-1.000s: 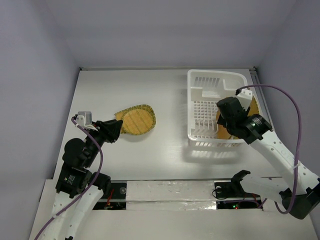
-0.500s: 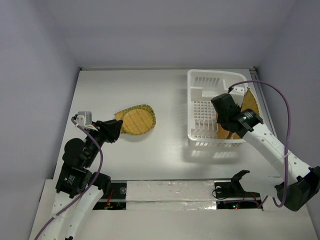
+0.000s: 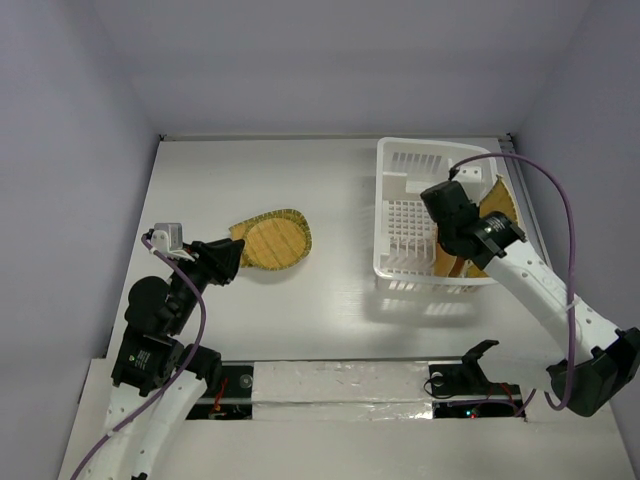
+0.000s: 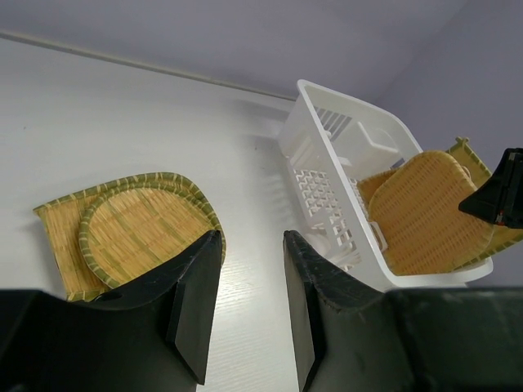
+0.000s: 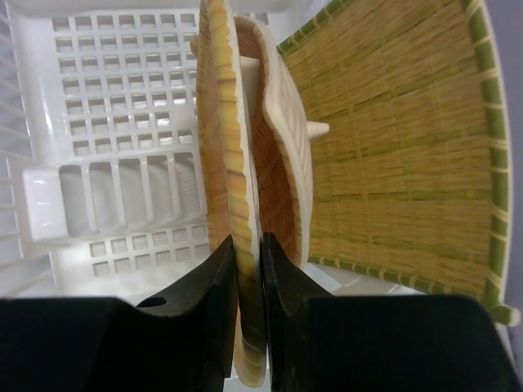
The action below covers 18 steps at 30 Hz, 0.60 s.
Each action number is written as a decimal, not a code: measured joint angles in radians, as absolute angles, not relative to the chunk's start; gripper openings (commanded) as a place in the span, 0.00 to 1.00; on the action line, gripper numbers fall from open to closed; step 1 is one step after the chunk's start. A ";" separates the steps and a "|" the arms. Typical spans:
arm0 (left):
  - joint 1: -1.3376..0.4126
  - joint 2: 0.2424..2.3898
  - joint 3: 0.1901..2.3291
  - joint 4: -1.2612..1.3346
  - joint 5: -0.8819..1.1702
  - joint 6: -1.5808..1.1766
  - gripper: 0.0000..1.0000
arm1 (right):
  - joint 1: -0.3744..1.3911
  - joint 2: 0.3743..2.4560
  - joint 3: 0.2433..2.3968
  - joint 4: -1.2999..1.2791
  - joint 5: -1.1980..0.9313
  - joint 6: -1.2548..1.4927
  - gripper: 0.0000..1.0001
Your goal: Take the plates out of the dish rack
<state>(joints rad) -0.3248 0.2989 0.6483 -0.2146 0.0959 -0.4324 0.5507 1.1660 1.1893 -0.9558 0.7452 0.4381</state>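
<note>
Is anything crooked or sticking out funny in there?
Yes. One woven orange-tan plate leans out past the right wall of the white plastic dish rack, beside the upright plate that the right gripper pinches. On the table, the two unloaded plates lie overlapped, not squared up.

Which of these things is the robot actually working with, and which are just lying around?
In the job: dish rack, upright plate nipped in the right gripper, second plate beside it, two stacked plates already out.
Just there: table, purple cables.
</note>
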 measured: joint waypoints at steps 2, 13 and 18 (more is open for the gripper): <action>-0.325 0.299 0.648 -0.215 0.096 -0.432 0.34 | 0.551 1.166 1.206 -0.965 0.753 0.418 0.00; -0.325 0.299 0.648 -0.215 0.096 -0.433 0.34 | 0.551 1.152 1.333 -0.981 0.772 0.334 0.00; -0.325 0.299 0.648 -0.215 0.097 -0.432 0.34 | 0.551 1.110 1.436 -0.983 0.788 0.320 0.00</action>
